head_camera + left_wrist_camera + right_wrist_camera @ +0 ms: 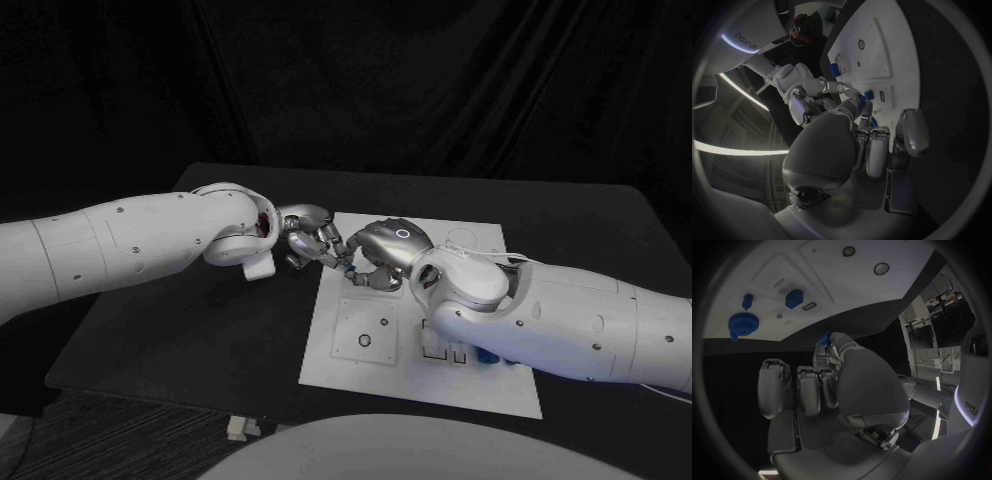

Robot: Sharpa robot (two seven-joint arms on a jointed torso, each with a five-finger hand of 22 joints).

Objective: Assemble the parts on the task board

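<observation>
Both silver hands, left (306,240) and right (378,262), are meeting at the white task board's (476,385) far-left edge, the right pinching a small blue part (825,337); I cannot tell the left's grip. Blue pieces (794,298) are already sitting on the board; assembly looks partway.

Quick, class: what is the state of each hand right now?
Left hand: cannot be told; fingers curled beside the right hand.
Right hand: pinches a small blue part.

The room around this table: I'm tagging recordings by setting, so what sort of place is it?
Probably a robotics lab or test cell. A black table stands before dark curtains, a white task board with small blue parts lies on it, and the right wrist view shows cluttered workbenches behind.
</observation>
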